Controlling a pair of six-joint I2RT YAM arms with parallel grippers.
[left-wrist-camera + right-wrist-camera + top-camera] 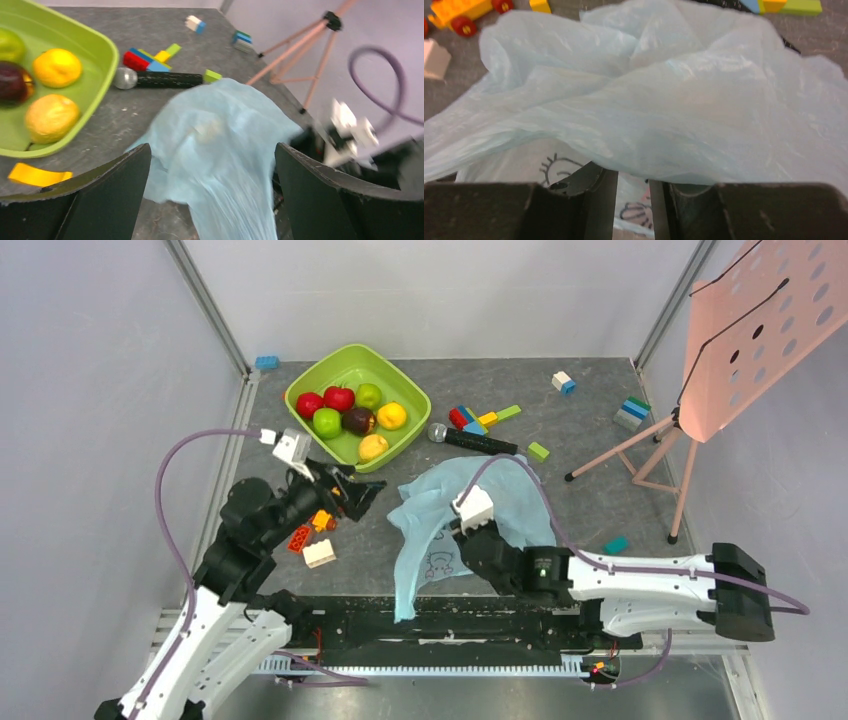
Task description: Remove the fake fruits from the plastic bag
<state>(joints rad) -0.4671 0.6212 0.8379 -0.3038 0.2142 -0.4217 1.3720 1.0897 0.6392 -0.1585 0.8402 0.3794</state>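
The light-blue plastic bag [445, 515] lies crumpled mid-table and hangs over the front edge. It also covers the middle of the left wrist view [220, 145] and fills the right wrist view [649, 95]. My right gripper [458, 532] is shut on the plastic bag, which drapes over its fingers [633, 175]. My left gripper [358, 492] is open and empty, left of the bag, with its fingers wide apart [211, 150]. Several fake fruits lie in the lime-green bowl [335, 368]: a red one [339, 397], a green one [327, 421], an orange-yellow one [392, 415] and a yellow one [373, 446]. No fruit shows inside the bag.
A black microphone [470, 440] lies just behind the bag. Colourful blocks [478, 420] sit behind it, and more [310, 535] lie under the left arm. Loose blocks [631, 412] are scattered at the right. A pink music stand [745, 330] stands on a tripod at the far right.
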